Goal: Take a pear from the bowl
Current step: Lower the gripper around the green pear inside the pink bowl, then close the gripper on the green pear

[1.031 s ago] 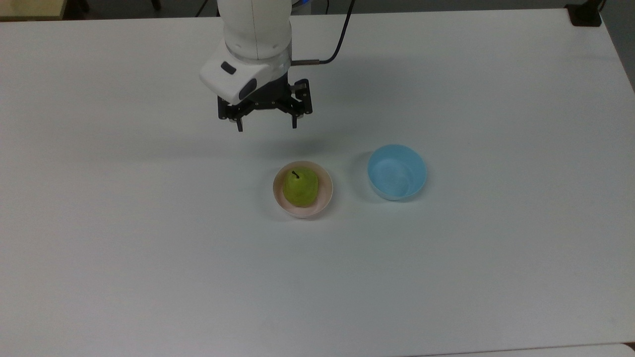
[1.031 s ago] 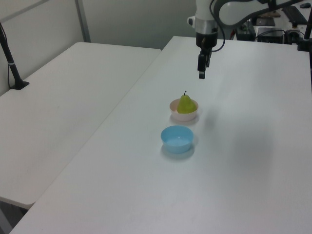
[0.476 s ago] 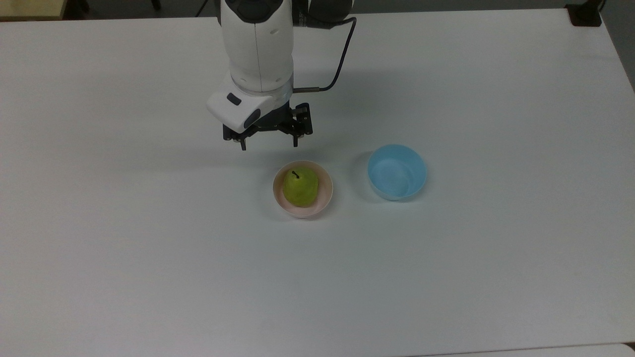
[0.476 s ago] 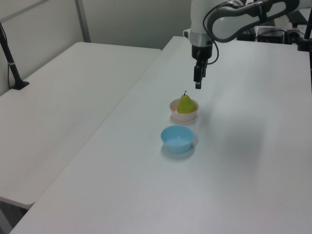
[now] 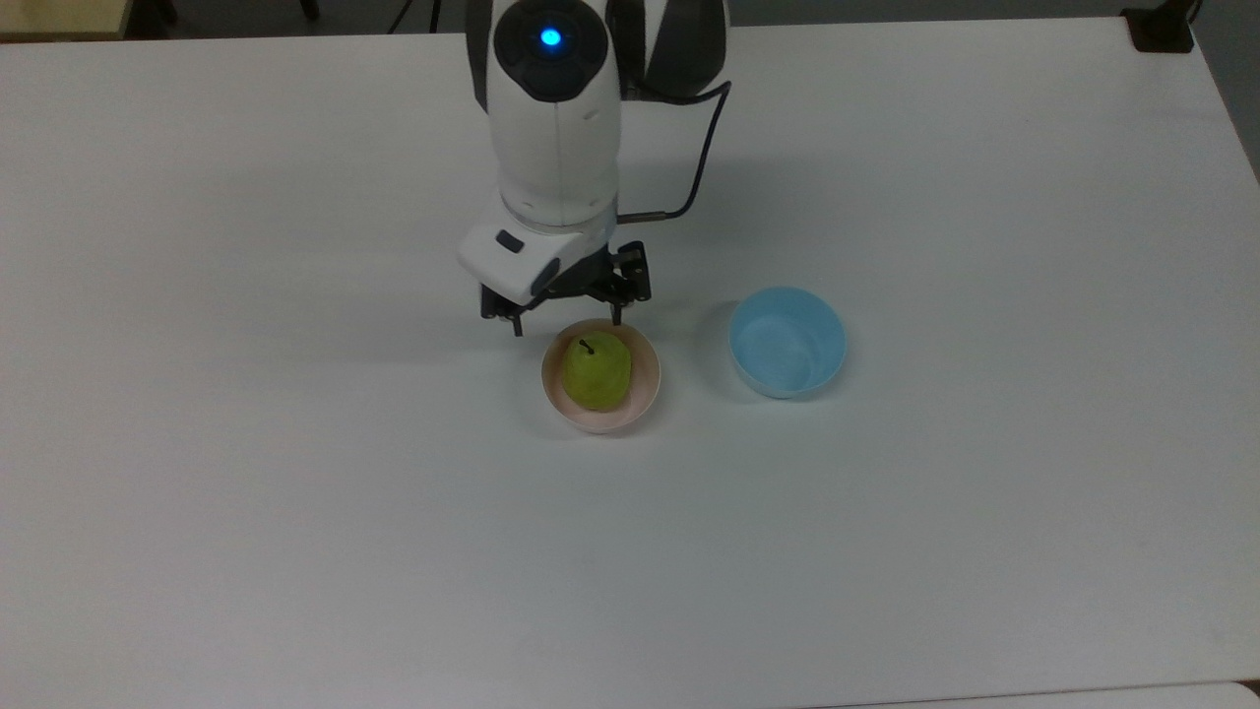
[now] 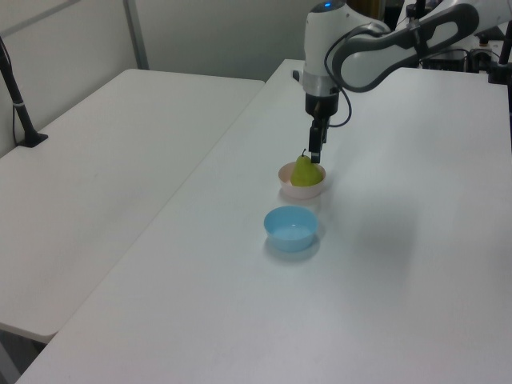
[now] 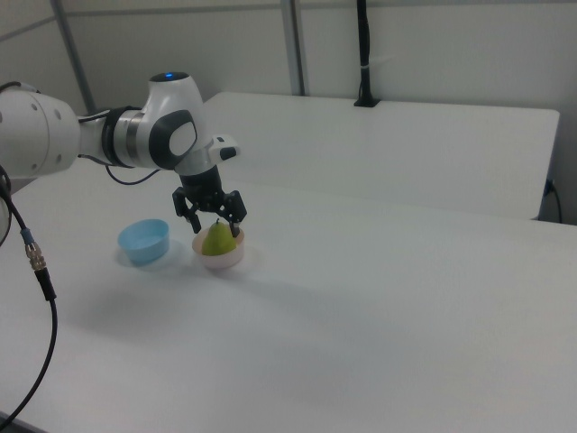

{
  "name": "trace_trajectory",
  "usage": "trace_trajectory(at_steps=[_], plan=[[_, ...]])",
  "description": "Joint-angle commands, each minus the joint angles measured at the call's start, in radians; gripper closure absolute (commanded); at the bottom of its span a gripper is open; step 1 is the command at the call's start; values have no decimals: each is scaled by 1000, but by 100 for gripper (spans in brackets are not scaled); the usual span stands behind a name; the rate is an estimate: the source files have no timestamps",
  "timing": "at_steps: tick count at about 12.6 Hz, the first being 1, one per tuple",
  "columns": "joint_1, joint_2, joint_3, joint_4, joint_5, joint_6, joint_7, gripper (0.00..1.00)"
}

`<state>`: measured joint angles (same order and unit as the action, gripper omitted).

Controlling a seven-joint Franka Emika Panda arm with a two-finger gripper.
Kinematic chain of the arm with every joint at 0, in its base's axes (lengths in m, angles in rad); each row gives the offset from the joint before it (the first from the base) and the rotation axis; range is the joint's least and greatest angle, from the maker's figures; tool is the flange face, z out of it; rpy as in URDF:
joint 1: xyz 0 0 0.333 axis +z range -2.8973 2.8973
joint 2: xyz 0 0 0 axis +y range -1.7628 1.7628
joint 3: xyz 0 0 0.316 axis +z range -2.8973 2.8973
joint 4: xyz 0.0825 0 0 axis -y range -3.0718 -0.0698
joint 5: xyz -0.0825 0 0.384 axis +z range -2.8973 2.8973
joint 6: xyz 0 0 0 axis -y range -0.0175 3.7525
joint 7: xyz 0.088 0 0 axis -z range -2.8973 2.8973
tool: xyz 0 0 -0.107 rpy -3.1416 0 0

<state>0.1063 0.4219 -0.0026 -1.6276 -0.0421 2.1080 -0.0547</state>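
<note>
While my gripper [image 5: 566, 328] hangs with its two fingers spread wide apart, it holds nothing. In the top view its fingertips sit just at the far edge of the pink bowl [image 5: 647, 384], one at each side of that edge. In the right view my gripper [image 7: 216, 219] is right above the pear [image 7: 217, 240], with a finger on either side of the stem, and I cannot tell if a finger touches the fruit. In the left view my gripper [image 6: 315, 156] points straight down, right at the top of the pear [image 6: 303, 172].

The pear [image 5: 596, 370] is yellow-green with a short dark stem. It sits upright inside the pink bowl and fills most of it. The pink bowl [image 6: 308, 190] rests on the white table [image 5: 295, 512].

A light blue bowl [image 5: 787, 342] stands near the pink one, on the top view's right, and the two bowls do not touch. In the right view the light blue bowl [image 7: 144, 241] is on the right view's left of the pink bowl [image 7: 221, 257]. In the left view the light blue bowl [image 6: 291, 228] is the nearer one.
</note>
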Motion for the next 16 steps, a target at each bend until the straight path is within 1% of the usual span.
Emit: trace_trajectory(at_steps=[1,3,6,7,8,9,10,11,12,16], plan=[[35,46,-11,6,-10,105,18,4],[44,67,-11,6,-10,153,38,4],[53,89,-11,6,-28,167,39,11],[53,92,-11,6,-28,168,39,18],[55,97,-11,6,-28,168,38,28],[55,97,-11,6,-30,168,38,44],[55,97,-11,6,-28,167,38,55],[56,95,-11,6,-28,167,38,63],[56,92,-11,6,-28,165,38,66],[49,25,-13,8,-22,139,39,66]])
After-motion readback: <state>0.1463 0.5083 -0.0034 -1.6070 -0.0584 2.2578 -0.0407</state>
